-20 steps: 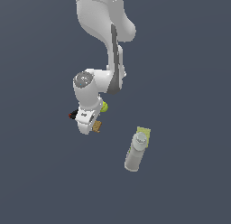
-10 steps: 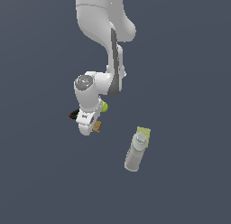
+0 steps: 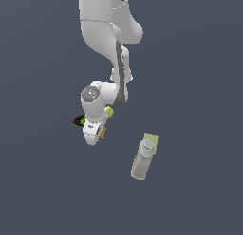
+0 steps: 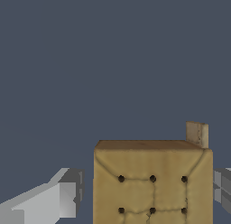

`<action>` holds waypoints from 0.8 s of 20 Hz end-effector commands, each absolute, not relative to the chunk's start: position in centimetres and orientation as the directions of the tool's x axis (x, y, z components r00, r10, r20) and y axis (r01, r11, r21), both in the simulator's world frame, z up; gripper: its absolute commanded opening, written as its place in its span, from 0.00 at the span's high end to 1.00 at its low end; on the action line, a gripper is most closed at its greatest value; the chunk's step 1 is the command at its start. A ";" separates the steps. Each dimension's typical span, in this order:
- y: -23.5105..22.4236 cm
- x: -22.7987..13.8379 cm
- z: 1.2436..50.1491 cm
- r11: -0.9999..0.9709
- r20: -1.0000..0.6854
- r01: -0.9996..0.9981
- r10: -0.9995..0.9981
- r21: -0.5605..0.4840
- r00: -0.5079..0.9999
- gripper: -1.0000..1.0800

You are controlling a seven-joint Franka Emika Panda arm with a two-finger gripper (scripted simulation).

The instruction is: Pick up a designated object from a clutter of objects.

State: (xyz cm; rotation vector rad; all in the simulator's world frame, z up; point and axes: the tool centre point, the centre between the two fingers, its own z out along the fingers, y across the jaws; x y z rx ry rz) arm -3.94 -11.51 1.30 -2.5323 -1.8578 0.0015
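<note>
Exterior view, from its left to its right:

1. Black clamp with red tip [image 3: 78, 120]: lies on the grey floor [image 3: 42, 182], poking out just beside my wrist housing, mostly hidden behind it.
2. My gripper [image 3: 97, 134]: hangs low over the clutter at the end of my white arm [image 3: 107, 30], pointing down. My own body hides the fingers in this view.
3. Tan block [image 3: 103, 132]: only a sliver shows at the edge of my hand, on the exterior view's right of it.
4. Yellow-green ball [image 3: 109, 111]: peeks out beside my wrist, just above the tan sliver in the picture.
5. Grey bottle [image 3: 142, 159]: stands upright, well apart from the rest, a pale-yellow object behind it.

Wrist view:

6. Tan block [image 4: 152, 182]: fills the space between my two fingers [image 4: 49, 203], its face marked with stitched squares and dark dots, a small tab standing at one far corner.
7. Finger state: spread, one on each side of the block, a visible gap on the left side only; I cannot tell contact for certain.
</note>
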 end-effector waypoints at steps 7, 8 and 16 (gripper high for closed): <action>-11.5 -3.9 1.1 -0.300 0.000 0.954 0.954 0.000 0.300 1.00; -11.5 -3.9 1.1 -0.300 0.000 0.954 0.954 0.000 0.300 1.00; -11.1 -3.7 1.6 -0.300 0.000 0.954 0.954 0.002 0.300 1.00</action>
